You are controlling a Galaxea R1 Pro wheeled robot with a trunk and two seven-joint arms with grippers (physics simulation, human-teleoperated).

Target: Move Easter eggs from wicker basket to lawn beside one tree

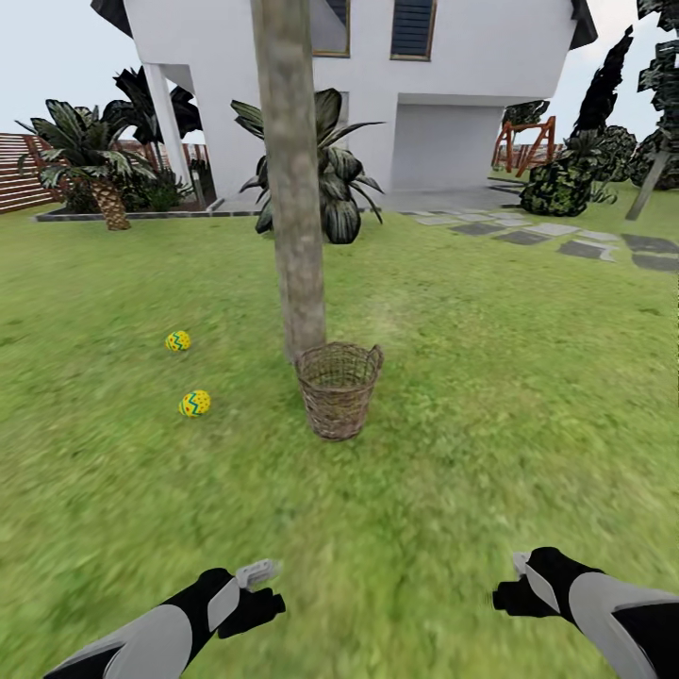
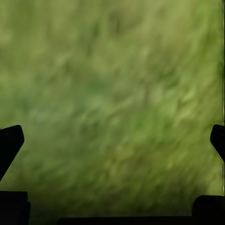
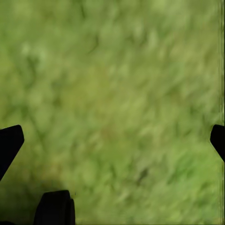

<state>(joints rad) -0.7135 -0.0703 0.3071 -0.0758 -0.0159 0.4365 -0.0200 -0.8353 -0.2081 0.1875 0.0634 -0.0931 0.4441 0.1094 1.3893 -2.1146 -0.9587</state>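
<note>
Both claws gape empty over lawn [image 1: 490, 415]; wicker basket [image 1: 338, 389] touches tree [image 1: 294, 189]

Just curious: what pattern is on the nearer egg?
Yellow egg with a blue zigzag band; head view.

wicker basket [image 1: 338, 389] on lawn [image 1: 490, 377] before tree [image 1: 294, 179], 2 Easter eggs [image 1: 194, 404] left

Both arms low and forward, left gripper [image 2: 112, 140] fingers spread, right gripper [image 3: 112, 140] likewise
</note>
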